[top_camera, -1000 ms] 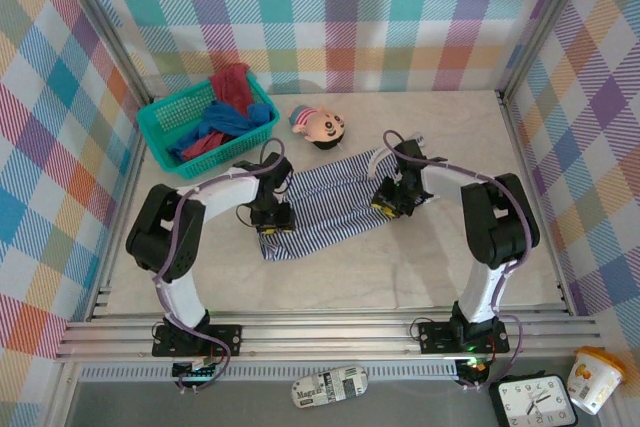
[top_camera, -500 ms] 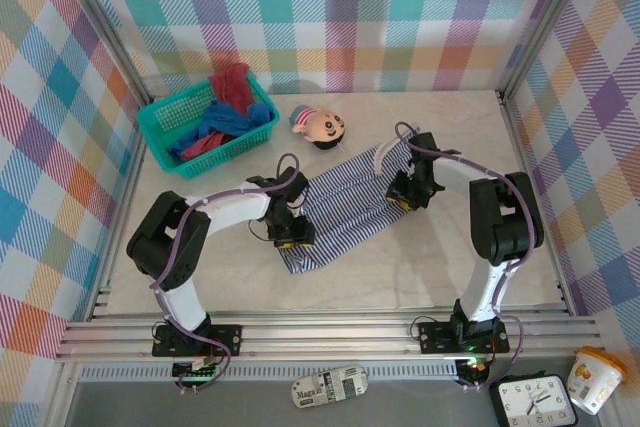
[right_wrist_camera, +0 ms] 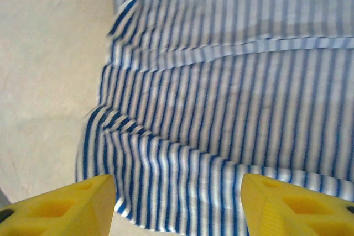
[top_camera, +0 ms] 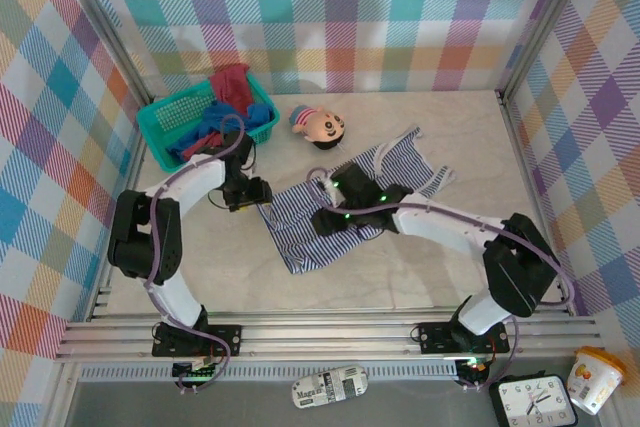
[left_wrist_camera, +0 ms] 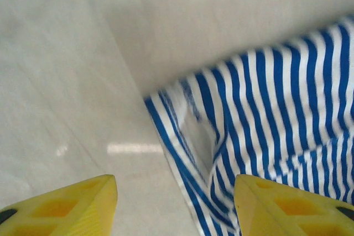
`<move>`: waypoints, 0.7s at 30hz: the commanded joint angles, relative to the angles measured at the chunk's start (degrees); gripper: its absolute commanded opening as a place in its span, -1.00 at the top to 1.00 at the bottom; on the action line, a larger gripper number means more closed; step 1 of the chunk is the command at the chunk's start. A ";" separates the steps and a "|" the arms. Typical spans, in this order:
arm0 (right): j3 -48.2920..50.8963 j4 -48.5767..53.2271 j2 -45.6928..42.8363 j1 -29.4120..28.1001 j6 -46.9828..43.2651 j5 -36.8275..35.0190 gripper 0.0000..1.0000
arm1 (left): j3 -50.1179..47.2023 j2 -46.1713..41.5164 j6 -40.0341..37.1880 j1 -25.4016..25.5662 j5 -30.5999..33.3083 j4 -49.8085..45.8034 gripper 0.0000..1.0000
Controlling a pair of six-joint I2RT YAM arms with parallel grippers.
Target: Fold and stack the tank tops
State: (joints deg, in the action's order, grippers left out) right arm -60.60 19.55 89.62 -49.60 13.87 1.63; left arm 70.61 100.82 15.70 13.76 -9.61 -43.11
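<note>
The striped tank top lies rumpled mid-tabletop. The left jaws stand open over its far-left corner and the right jaws stand open above its middle, neither gripping cloth. A pinch here may catch only one layer and drag the top askew, or bunch it toward the near edge.

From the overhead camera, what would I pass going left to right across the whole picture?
Teal mesh basket → navy-and-white striped tank top → black alarm clock → white cup.
</note>
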 commanded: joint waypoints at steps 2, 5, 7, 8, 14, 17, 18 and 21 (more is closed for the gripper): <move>-1.25 -2.77 6.66 -7.51 -7.92 -1.17 -0.27 | 5.28 7.88 -4.93 -1.63 -5.65 1.32 -0.16; -4.35 -1.97 10.99 -10.25 -9.00 -1.84 -0.27 | 7.84 11.19 -4.96 -1.46 -7.70 1.31 -0.14; -6.34 -1.43 13.14 -11.54 -9.65 -2.16 -0.27 | 9.06 12.99 -5.09 -1.16 -8.49 0.49 -0.12; -7.14 -1.37 14.34 -12.41 -10.36 -2.86 -0.27 | 9.30 13.54 -4.91 -0.98 -8.42 0.19 -0.11; -10.59 1.23 20.26 -15.73 -12.78 -6.49 -0.27 | 9.38 15.91 -4.40 0.64 -8.43 -1.58 0.06; -12.32 4.02 22.62 -16.26 -13.65 -9.04 -0.27 | 9.06 16.68 -4.45 1.17 -8.35 -2.39 0.18; -12.48 4.46 23.15 -16.31 -13.87 -10.00 -0.26 | 9.01 16.78 -4.54 1.31 -8.09 -2.82 0.24; -13.80 7.63 25.52 -16.31 -14.19 -12.84 -0.24 | 8.34 16.13 -4.72 1.71 -8.07 -3.11 0.38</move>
State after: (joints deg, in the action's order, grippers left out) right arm -72.51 21.63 112.62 -65.67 1.26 -7.22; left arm 79.79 114.78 11.73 12.99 -13.45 -44.21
